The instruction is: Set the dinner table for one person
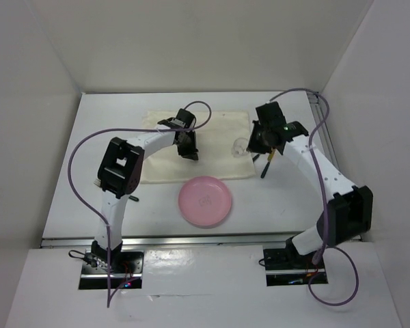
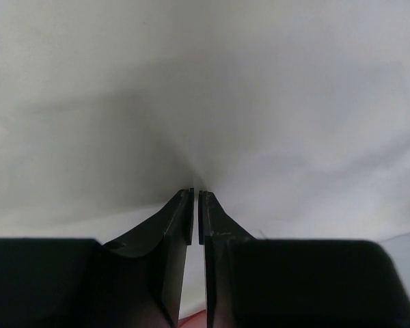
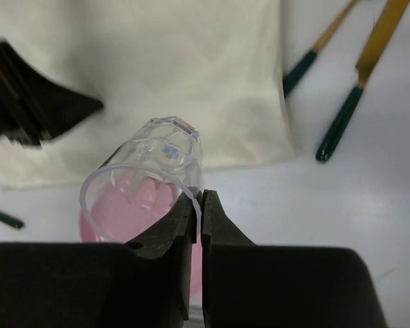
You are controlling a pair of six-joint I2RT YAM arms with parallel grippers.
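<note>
The right jaws were clamped on the rim of the clear round plastic cup, its axis tilting forward from them over the matte white desk beneath, while the farther left jaws were slightly open against the cream rectangular cloth mat.

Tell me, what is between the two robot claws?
From above: only cream cloth lies between the left gripper and the glass held by the right gripper.

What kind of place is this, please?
Likely a robot test cell, not a home: bare white walls box in a railed table, and two arms are bolted at its near edge.
</note>
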